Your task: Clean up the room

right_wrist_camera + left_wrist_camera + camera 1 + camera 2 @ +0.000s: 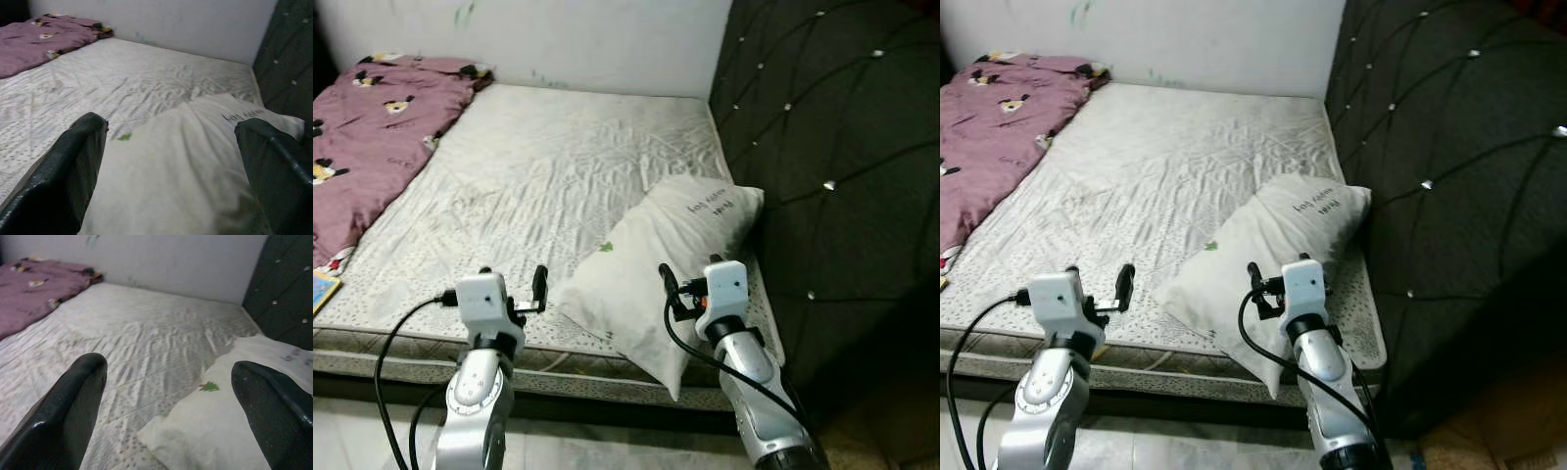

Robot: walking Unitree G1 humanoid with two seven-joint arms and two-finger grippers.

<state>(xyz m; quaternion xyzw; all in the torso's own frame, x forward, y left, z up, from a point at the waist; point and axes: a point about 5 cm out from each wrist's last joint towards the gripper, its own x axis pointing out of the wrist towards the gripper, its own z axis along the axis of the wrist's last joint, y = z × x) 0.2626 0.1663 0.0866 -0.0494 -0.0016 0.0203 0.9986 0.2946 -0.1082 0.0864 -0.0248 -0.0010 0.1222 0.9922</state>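
At the far left, a crumpled mauve blanket printed with cartoon figures [372, 147] is heaped along the mattress edge; its left part is cut off by the frame, and a corner of something colourful below it cannot be identified. The pale quilted mattress cover [558, 166] is spread flat to the wall.

The left gripper [514, 287] is held level above the near edge of the bed, its fingers [68, 406] spread wide with nothing between them, apparently lined up on the near corner of the pillow. The white rectangular pillow with a small green tree mark and dark lettering [656, 264] lies askew, its far end leaning on the dark tufted headboard [832, 147] and its near corner hanging over the bed edge, which suggests it is the thing to be straightened. The right gripper [668, 284] is poised just over the pillow, likewise wide and empty.

The lettering is too small to read, and the pillow's underside is hidden.
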